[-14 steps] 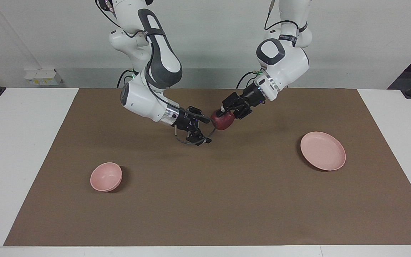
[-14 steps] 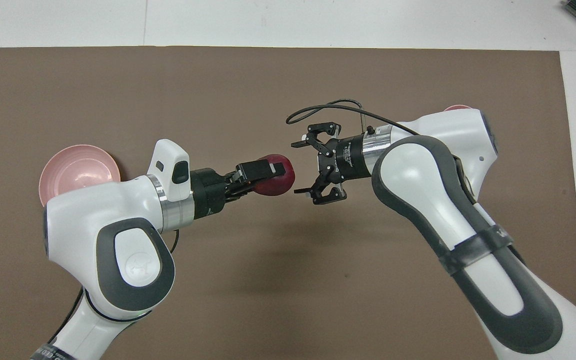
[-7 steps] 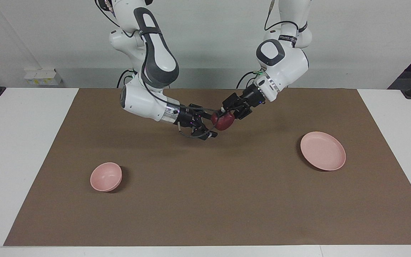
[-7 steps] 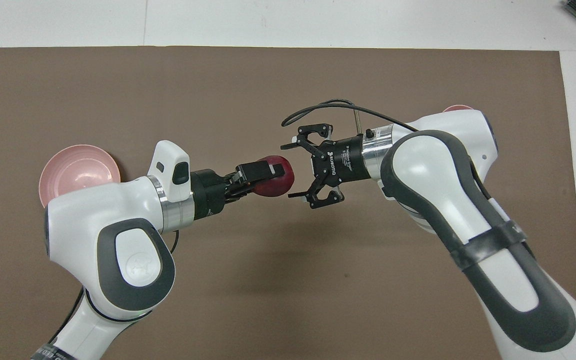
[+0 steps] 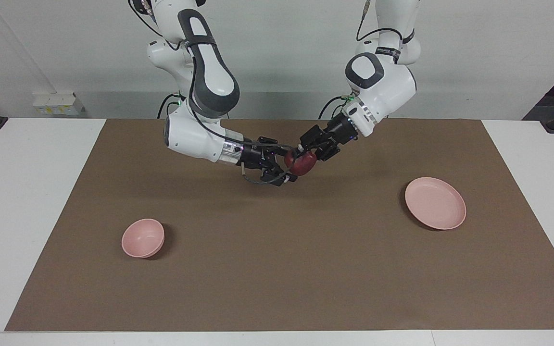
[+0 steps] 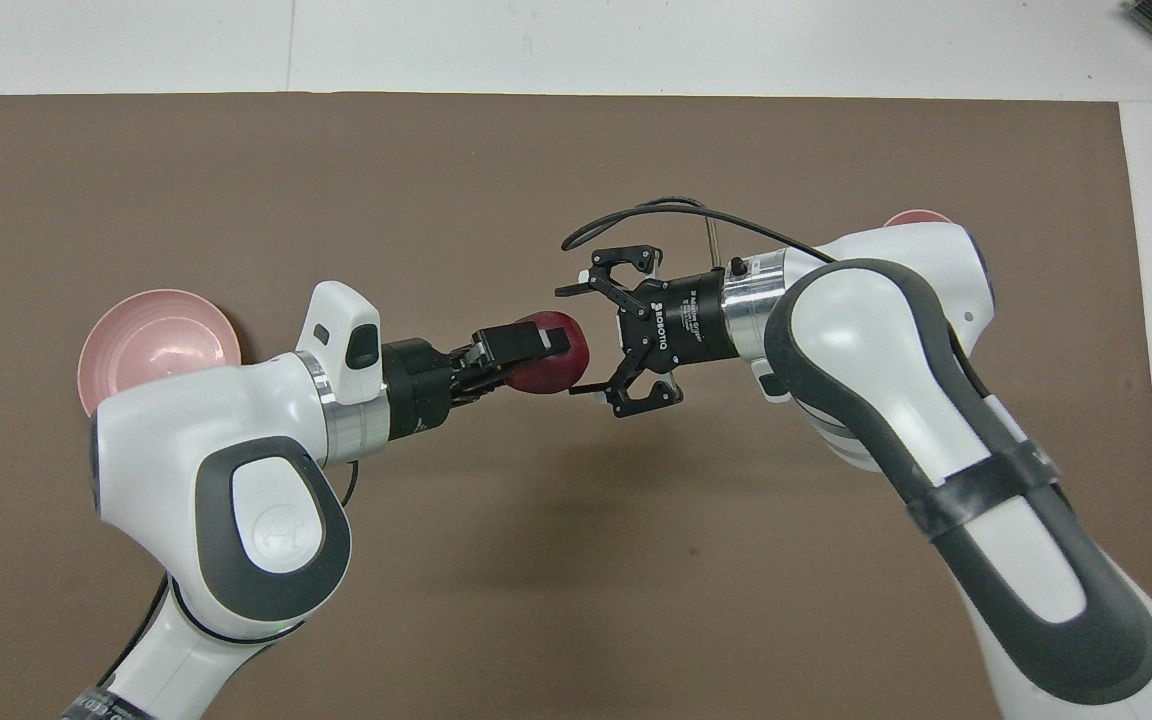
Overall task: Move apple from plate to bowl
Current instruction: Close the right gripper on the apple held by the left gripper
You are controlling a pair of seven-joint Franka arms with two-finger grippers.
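The left end effector (image 6: pixel 548 352) is clamped on the apple (image 6: pixel 558 360) and holds it in the air over the middle of the brown mat (image 5: pixel 277 269), with one finger lying across the top of the fruit in the overhead view. The right end effector (image 6: pixel 588 340) faces it with its fingers spread wide, one at 12 o'clock and one at 6 o'clock of the apple's exposed end in the overhead view; in the facing view its tips appear to bracket the fruit, and contact cannot be confirmed. This is judged to be a hand-over in the air. Risk 1: if the left end effector releases before the right one has closed fully, the apple drops to the mat and rolls. Risk 2: the skin is glossy and the body round, so an off-centre closure may squeeze the fruit out sideways. Risk 3: the two end effectors are close together, so a further advance may cause finger-to-finger collision. The apple is small, round and dark red, smaller than the bowl (image 5: pixel 143 238). The bowl stands empty on the mat at 8 o'clock of the apple in the facing view, toward the right arm's end of the tabletop (image 5: pixel 31 192). The plate (image 5: pixel 435 203) lies empty at 4 o'clock, toward the left arm's end.
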